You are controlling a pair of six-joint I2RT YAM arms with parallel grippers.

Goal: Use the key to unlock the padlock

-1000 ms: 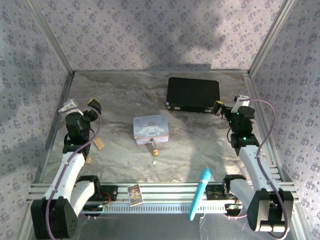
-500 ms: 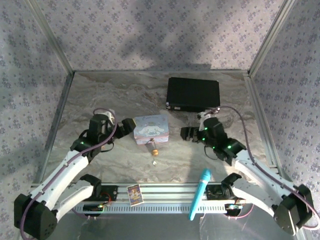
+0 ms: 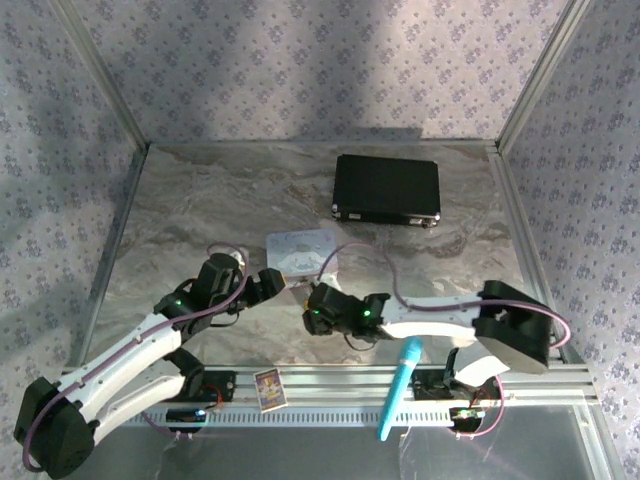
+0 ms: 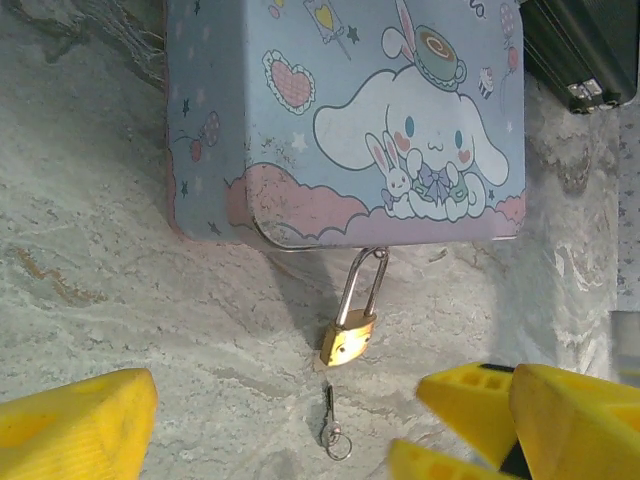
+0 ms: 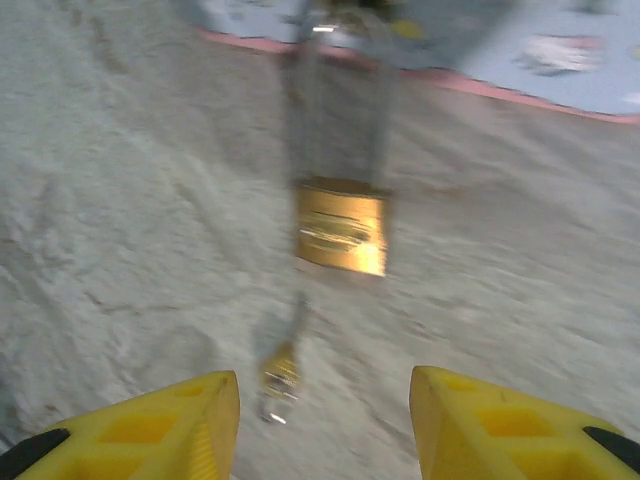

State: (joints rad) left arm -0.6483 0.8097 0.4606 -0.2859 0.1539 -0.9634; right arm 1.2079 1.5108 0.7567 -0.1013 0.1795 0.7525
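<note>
Where the pastel tin's [image 4: 340,120] near edge meets the desk [image 4: 120,290], the padlock [image 4: 347,340] is hooked on by its shackle, its brass body lying flat on the marbled top. Just short of it, not touching, lies the key [image 4: 330,420] with its small ring. Bare desk spreads to either side of both. The left hand [image 4: 270,425] hovers wide open and holds nothing. The right hand [image 5: 322,400] has its fingers partly apart and grips nothing, with the padlock just ahead. A cartoon white dog decorates the tin's lid. The black case [image 3: 387,188] sits well behind, near the back wall.
</note>
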